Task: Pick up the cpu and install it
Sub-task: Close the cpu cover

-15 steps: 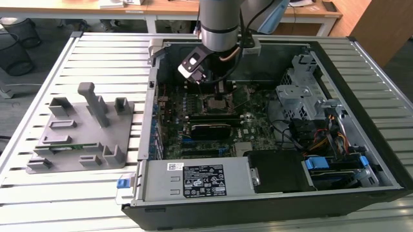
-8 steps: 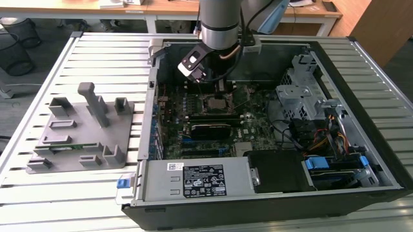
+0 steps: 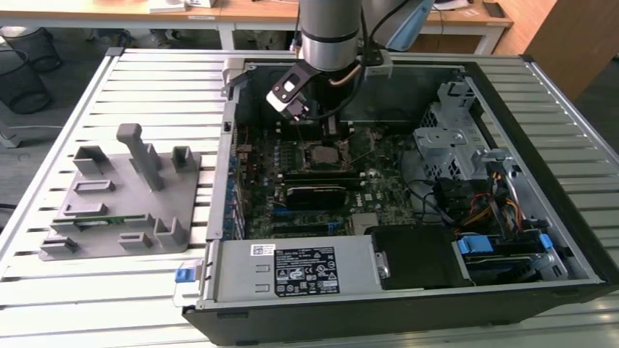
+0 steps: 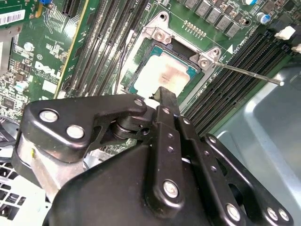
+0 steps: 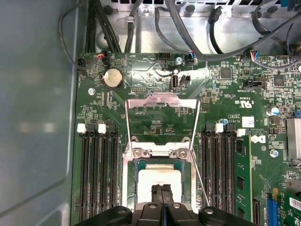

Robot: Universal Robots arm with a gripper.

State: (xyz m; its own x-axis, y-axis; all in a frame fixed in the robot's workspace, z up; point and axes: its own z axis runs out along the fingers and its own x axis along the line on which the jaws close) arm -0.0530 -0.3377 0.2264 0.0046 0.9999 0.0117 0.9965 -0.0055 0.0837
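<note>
The cpu lies flat inside the black socket on the motherboard, its silvery top showing in both wrist views. The socket's metal load plate is swung up and open, and its thin lever sticks out to one side. My gripper is right over the near edge of the cpu, its two black fingertips pressed together with nothing between them. In the exterior view the arm reaches down into the open computer case, with the gripper just above the socket.
Black memory slots flank the socket on both sides. Cables run along the case's right side in the exterior view. A drive cage and a power supply crowd the case. A grey fixture holding a green strip stands at the exterior view's left.
</note>
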